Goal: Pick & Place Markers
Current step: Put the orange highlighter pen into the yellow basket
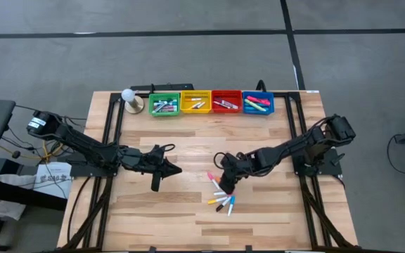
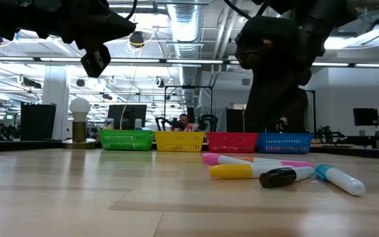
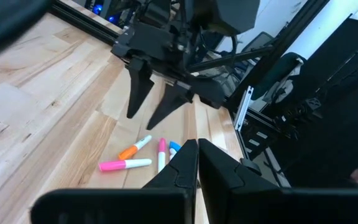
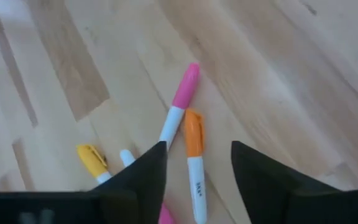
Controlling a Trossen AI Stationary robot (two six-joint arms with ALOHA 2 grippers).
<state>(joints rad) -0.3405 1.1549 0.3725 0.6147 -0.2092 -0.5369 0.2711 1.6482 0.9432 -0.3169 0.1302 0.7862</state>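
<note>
Right claw (image 1: 227,184) hangs just above the bench (image 1: 273,218), fingers parted with nothing between them. Left claw (image 1: 157,179) hovers at nine o'clock from it, well apart, fingers pressed together and empty. Bare wood lies open between the two arms and toward the near edge; dark rails run along both sides of the bench.

A loose cluster of markers (image 1: 221,197) lies directly under and at five o'clock from the right claw, near bench centre. In the right wrist view, an orange marker (image 4: 194,162) lies in line with the gap between the fingers, touching a pink marker (image 4: 179,102); a yellow one (image 4: 92,160) lies apart.

At twelve o'clock, along the far edge, stand four bins side by side: green (image 1: 164,105), yellow (image 1: 195,102), red (image 1: 226,102), blue (image 1: 258,104), each holding markers.
</note>
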